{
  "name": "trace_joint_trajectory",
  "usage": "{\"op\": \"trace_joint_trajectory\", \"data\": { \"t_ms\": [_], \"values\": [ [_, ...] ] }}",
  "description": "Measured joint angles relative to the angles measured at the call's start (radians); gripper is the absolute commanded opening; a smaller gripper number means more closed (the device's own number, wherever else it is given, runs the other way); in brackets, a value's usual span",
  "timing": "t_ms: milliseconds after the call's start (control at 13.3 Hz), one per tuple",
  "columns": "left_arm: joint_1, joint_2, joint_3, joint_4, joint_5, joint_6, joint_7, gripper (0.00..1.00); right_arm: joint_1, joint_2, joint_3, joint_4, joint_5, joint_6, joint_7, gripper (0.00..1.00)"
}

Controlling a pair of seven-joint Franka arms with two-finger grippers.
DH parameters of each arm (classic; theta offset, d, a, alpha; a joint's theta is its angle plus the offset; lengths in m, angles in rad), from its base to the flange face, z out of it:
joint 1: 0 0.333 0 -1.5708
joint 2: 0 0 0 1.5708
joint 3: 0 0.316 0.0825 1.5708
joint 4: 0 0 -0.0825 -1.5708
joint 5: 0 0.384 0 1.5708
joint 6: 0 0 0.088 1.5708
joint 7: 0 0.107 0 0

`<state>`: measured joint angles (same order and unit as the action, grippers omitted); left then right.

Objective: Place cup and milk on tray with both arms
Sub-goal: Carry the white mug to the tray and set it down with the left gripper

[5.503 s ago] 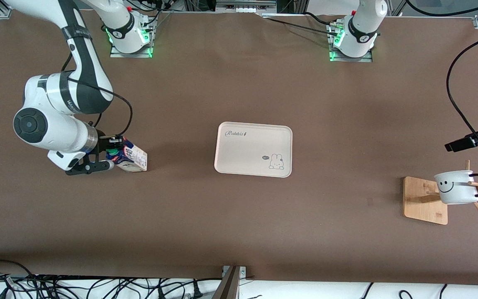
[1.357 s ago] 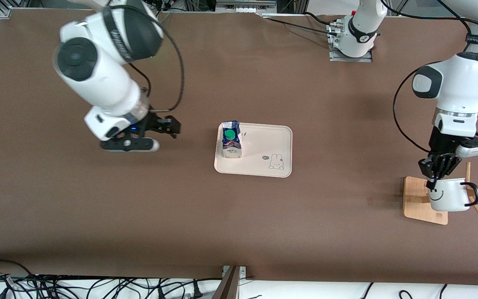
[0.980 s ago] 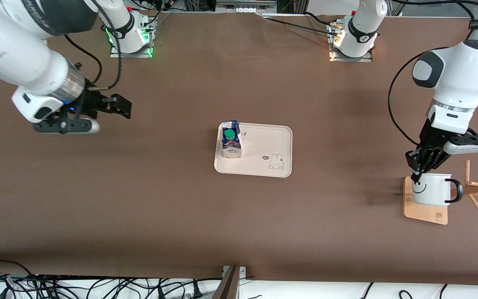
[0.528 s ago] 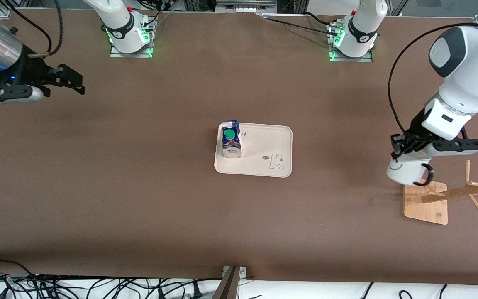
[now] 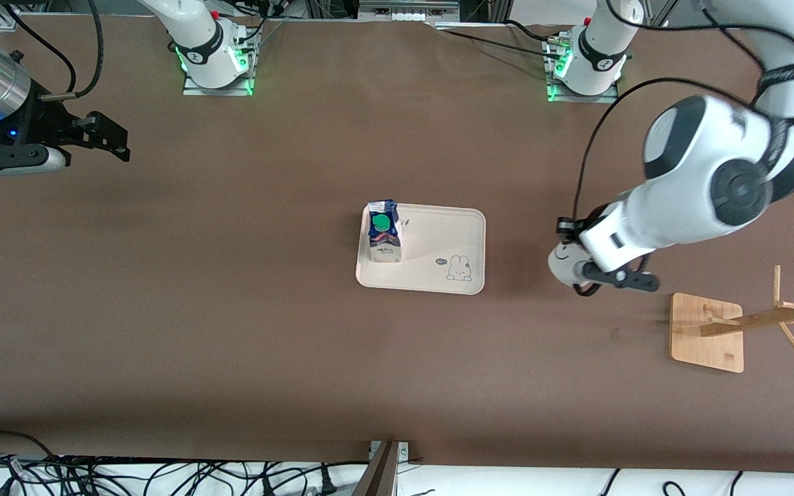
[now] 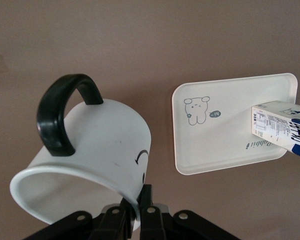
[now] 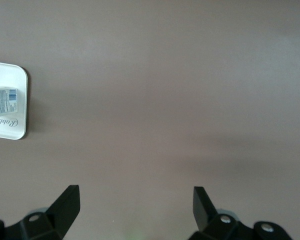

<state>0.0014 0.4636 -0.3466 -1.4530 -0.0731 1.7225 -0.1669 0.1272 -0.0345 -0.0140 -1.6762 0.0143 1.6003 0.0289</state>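
We see left gripper (image 5: 571, 242) pinched tight on rim of cup (image 6: 90, 150), cup tilted in air over bare table between tray (image 5: 438, 238) and wooden rack (image 5: 707, 332), handle (image 6: 60, 112) up in left wrist view. Milk (image 5: 383, 231) upright on tray, at tray's edge toward right arm's end. Tray mid-table. Right gripper (image 5: 104, 134) fully spread, holding nothing, waiting over table edge at right arm's end.

Robot lab: bolted arm bases (image 5: 214, 62), cable tangle (image 5: 163, 475), alu framing.
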Motion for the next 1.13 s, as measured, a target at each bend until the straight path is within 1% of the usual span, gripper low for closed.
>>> {"op": "trace_joint_trajectory", "data": {
  "t_ms": [151, 302, 452, 603, 829, 1055, 1131],
  "values": [
    [-0.067, 0.084, 0.006, 0.037, 0.009, 0.000, -0.080, 0.00, 0.000, 0.004, 0.000, 0.003, -0.002, 0.000, 0.000, 1.00],
    [-0.151, 0.158, 0.012, 0.089, 0.076, 0.001, -0.196, 0.00, -0.001, 0.026, 0.000, 0.004, -0.005, 0.002, 0.000, 1.00],
    [-0.234, 0.221, 0.018, 0.130, 0.131, 0.016, -0.316, 0.00, 0.000, 0.047, 0.001, 0.015, -0.005, 0.007, 0.000, 1.00],
    [-0.291, 0.268, 0.022, 0.149, 0.145, 0.043, -0.412, 0.00, 0.004, 0.050, 0.008, 0.026, -0.005, 0.007, 0.000, 1.00],
    [-0.326, 0.321, 0.023, 0.151, 0.145, 0.075, -0.493, 0.00, 0.005, 0.050, 0.008, 0.031, -0.005, 0.005, 0.000, 1.00],
    [-0.339, 0.376, 0.022, 0.153, 0.120, 0.119, -0.558, 0.00, 0.005, 0.051, 0.003, 0.032, -0.005, 0.007, 0.000, 1.00],
    [-0.348, 0.381, 0.022, 0.158, 0.119, 0.118, -0.579, 0.00, 0.005, 0.051, 0.003, 0.032, -0.005, 0.010, 0.000, 1.00]
  ]
}}
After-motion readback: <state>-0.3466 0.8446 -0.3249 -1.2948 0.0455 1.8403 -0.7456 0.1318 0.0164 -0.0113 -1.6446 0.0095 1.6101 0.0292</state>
